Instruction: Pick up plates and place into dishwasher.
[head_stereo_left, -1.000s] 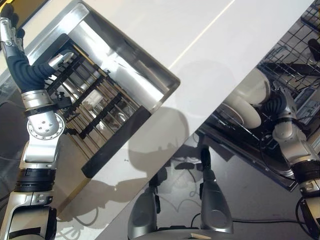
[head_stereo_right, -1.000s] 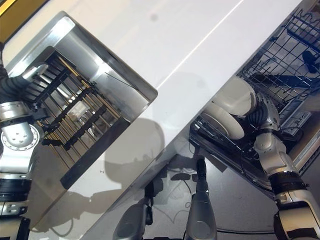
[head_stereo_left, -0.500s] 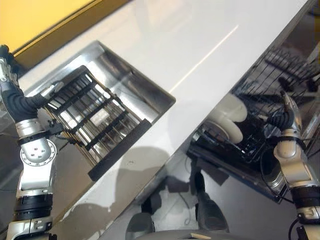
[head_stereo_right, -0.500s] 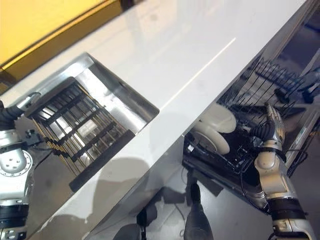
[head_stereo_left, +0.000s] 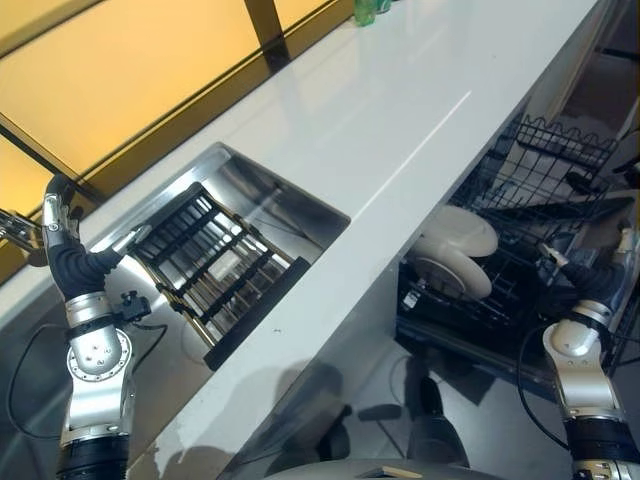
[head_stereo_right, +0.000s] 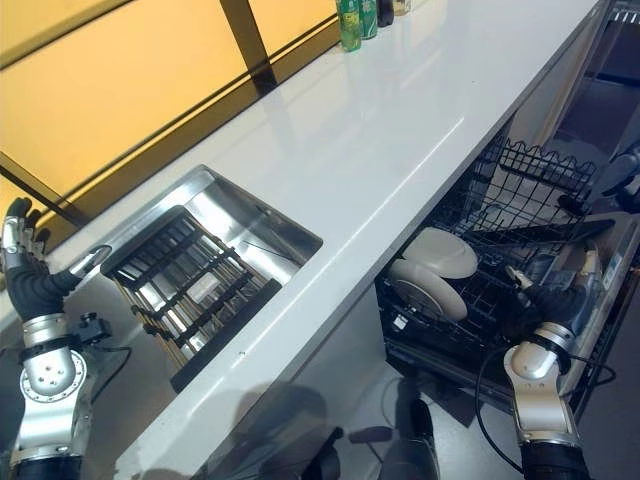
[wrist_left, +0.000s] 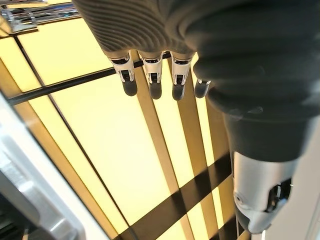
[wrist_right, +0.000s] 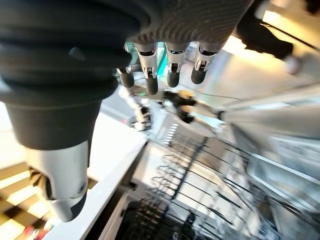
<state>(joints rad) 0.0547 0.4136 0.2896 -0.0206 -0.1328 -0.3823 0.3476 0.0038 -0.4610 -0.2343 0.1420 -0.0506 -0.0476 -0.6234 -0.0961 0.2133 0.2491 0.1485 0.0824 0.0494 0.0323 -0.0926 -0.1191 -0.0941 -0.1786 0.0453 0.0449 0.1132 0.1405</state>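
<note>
Two white plates (head_stereo_left: 458, 228) (head_stereo_left: 447, 272) stand on edge, one against the other, in the lower dishwasher rack (head_stereo_left: 520, 300) under the counter's edge. My right hand (head_stereo_left: 600, 280) hovers to the right of them over the rack, apart from both plates. Its fingers (wrist_right: 170, 70) are straight and hold nothing. My left hand (head_stereo_left: 53, 215) is raised at the far left, beside the sink. Its fingers (wrist_left: 150, 80) are straight and empty, in front of yellow panels.
A steel sink (head_stereo_left: 280, 195) set into the white counter (head_stereo_left: 400, 110) holds a black wire rack (head_stereo_left: 215, 265). An upper wire basket (head_stereo_left: 545, 165) stands behind the plates. Green bottles (head_stereo_right: 350, 20) stand at the counter's far end. Yellow panels (head_stereo_left: 130, 70) line the back.
The camera has tilted up and back. My right hand has drawn away from the plates, to their right. My left hand has risen a little higher.
</note>
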